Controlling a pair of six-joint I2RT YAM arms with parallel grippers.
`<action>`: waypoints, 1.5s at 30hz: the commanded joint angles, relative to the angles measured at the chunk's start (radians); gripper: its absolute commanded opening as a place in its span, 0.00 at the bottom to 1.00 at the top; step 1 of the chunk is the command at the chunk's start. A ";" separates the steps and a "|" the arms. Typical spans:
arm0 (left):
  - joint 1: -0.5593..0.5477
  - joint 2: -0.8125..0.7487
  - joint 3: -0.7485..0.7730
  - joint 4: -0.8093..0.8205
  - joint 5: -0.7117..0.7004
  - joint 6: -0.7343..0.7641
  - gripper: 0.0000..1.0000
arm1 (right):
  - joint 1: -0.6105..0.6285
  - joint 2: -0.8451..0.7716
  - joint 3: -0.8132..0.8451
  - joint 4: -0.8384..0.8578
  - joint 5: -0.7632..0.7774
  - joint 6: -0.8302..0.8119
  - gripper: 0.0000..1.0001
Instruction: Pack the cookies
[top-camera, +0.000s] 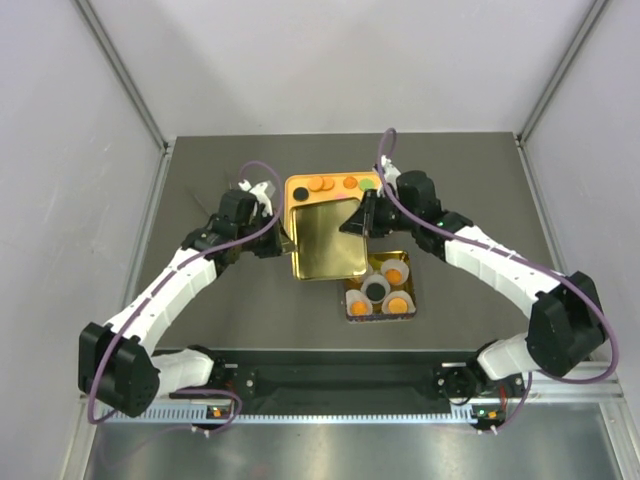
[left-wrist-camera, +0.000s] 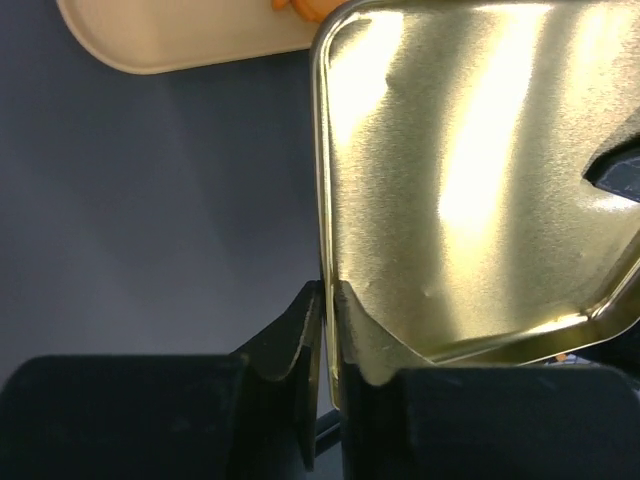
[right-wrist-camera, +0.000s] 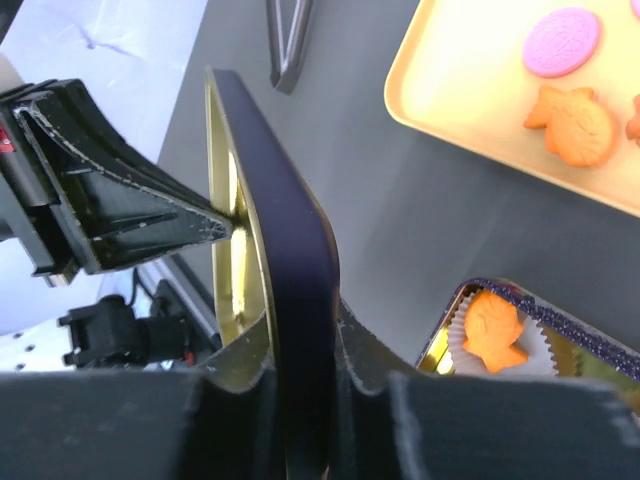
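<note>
L gripper (left-wrist-camera: 325, 335) sits nearest, pinched narrow on the gold tin lid (left-wrist-camera: 470, 180) rim. R gripper (right-wrist-camera: 300, 340) clamps the opposite edge, both arms reaching inward. Cookies (top-camera: 320, 184) lie on the tray (right-wrist-camera: 470, 90) and in paper cups (top-camera: 377, 290) inside the tin (right-wrist-camera: 590, 345). Lid hides part of the tray, so I can't count them.

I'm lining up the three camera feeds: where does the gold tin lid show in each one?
Top external: the gold lid sits mid-frame, inner face up.
Left wrist: it fills the upper right, shiny inner face showing.
Right wrist: it is seen edge-on, running up the centre-left.
Shared landmark: the cream tray, just beyond the lid in every view.
</note>
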 joint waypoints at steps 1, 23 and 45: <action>-0.036 -0.004 0.037 0.106 0.019 0.028 0.17 | -0.035 -0.039 0.027 0.040 -0.060 0.033 0.00; -0.783 0.114 0.313 0.023 -0.800 0.640 0.78 | -0.271 -0.037 0.191 -0.204 -0.220 0.090 0.00; -0.857 0.301 0.169 0.502 -1.137 1.056 0.68 | -0.307 -0.046 0.222 -0.242 -0.250 0.226 0.00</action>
